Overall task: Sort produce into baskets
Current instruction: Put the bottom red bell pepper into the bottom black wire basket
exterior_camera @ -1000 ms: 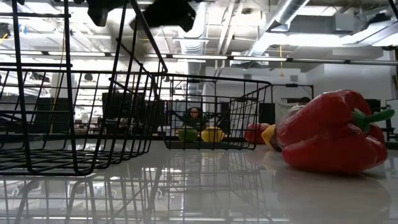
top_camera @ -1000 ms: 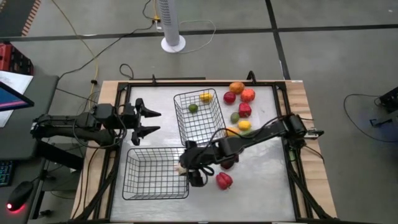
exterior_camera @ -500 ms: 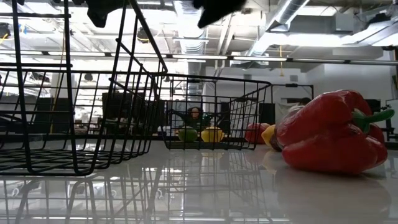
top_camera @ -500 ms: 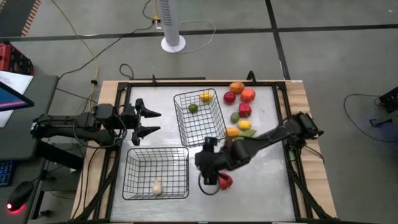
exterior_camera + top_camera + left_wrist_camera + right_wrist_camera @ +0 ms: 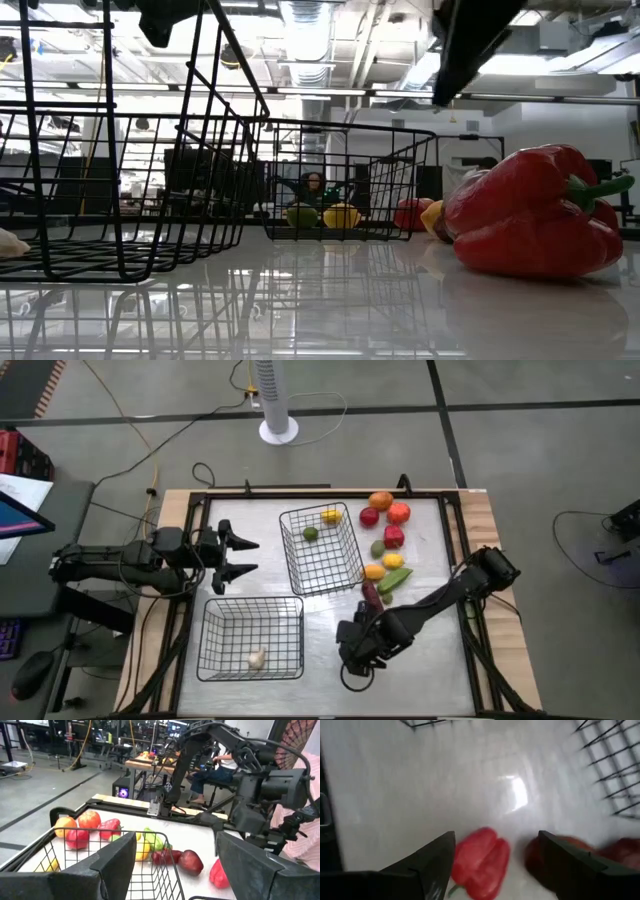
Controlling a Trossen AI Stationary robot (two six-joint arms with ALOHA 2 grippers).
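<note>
My right gripper is open above a red toy pepper, which lies on its side on the table. The fingers stand on either side of the pepper without touching it. The pepper also shows in the low view; in the high view the gripper hides it. The near basket holds a white piece. The far basket holds a yellow piece and a green piece. My left gripper waits open at the table's left, level with the far basket.
More produce lies to the right of the far basket: orange, red, a small red pepper, yellow, green and a dark maroon piece close to my right arm. A person sits beyond the table.
My right gripper has gone from the near basket's right rim toward the table's right and near edges, and now stands over the red pepper. The white piece, which was at that gripper a second ago, now lies on the near basket's floor.
</note>
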